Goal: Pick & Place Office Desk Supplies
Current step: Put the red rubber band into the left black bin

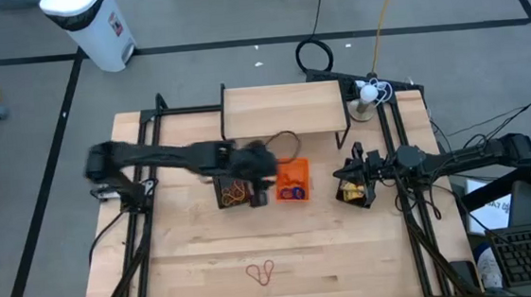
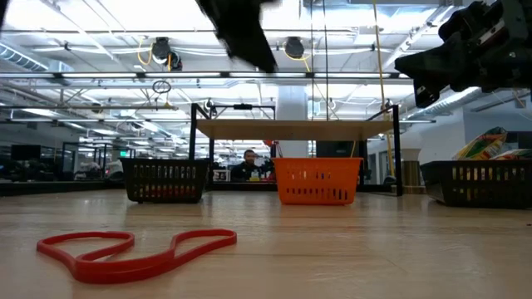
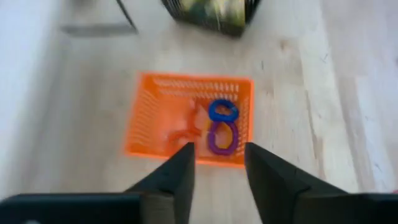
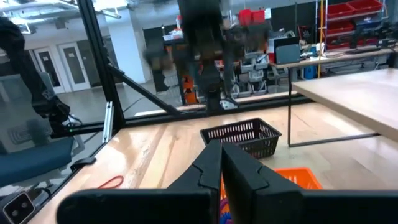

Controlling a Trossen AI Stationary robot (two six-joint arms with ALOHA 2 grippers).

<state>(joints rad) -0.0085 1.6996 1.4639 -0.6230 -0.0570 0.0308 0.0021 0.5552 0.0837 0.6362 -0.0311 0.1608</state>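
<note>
My left gripper [image 3: 217,154] is open and holds nothing; it hovers above the orange basket [image 3: 161,115], which holds a blue ring [image 3: 222,111], a purple ring [image 3: 221,138] and a reddish-orange item [image 3: 186,127]. In the high view this gripper [image 1: 259,163] sits between the left black basket [image 1: 235,191], which contains rubber bands, and the orange basket [image 1: 293,180]. My right gripper [image 4: 221,163] is shut and empty, hanging above the right black basket [image 1: 354,191], which holds yellow packets. A red rubber band [image 1: 261,272] lies flat on the table near its near edge.
A raised wooden shelf [image 1: 284,109] on black legs stands at the far side, behind the baskets. Black frame rails [image 1: 139,234] run along the table's left and right edges. Bare wood surrounds the red band [image 2: 133,253]. A person sits in the room beyond.
</note>
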